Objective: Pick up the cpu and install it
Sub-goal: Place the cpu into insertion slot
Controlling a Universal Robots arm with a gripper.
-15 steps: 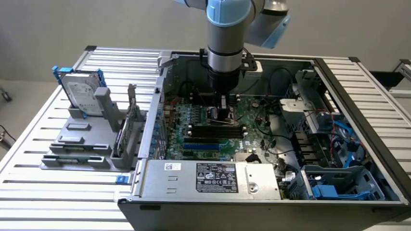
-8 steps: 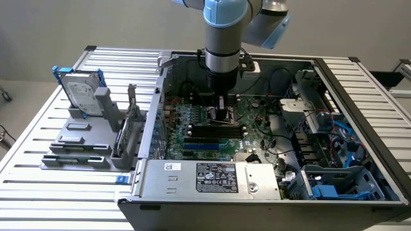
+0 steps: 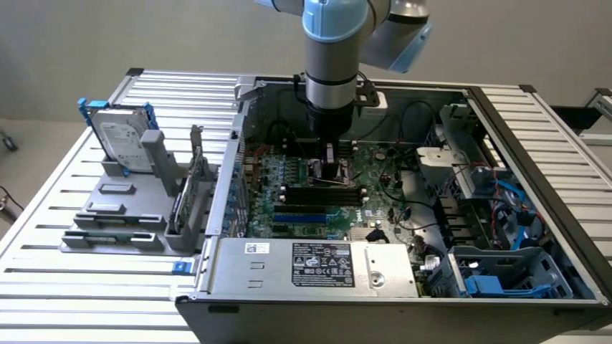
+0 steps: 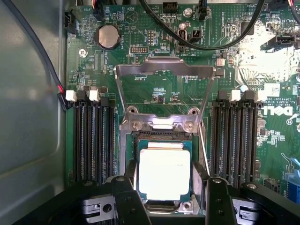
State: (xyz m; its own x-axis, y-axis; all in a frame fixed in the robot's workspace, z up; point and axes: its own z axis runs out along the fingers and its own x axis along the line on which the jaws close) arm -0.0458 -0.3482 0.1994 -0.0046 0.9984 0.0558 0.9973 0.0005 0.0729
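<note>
The fingers (image 4: pixel 125 201) stood wide apart, straddling but not gripping the cpu (image 4: pixel 164 174), which already lay in its socket (image 4: pixel 161 125), the load plate (image 4: pixel 164 67) not yet closed.

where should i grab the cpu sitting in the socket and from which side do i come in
Take the cpu by two opposite thin edges, coming straight down from above. It lies flat in the socket with the load plate swung up, so its smooth metal top offers no hold and only the edges look reachable. The open gripper straddles it that way.
</note>
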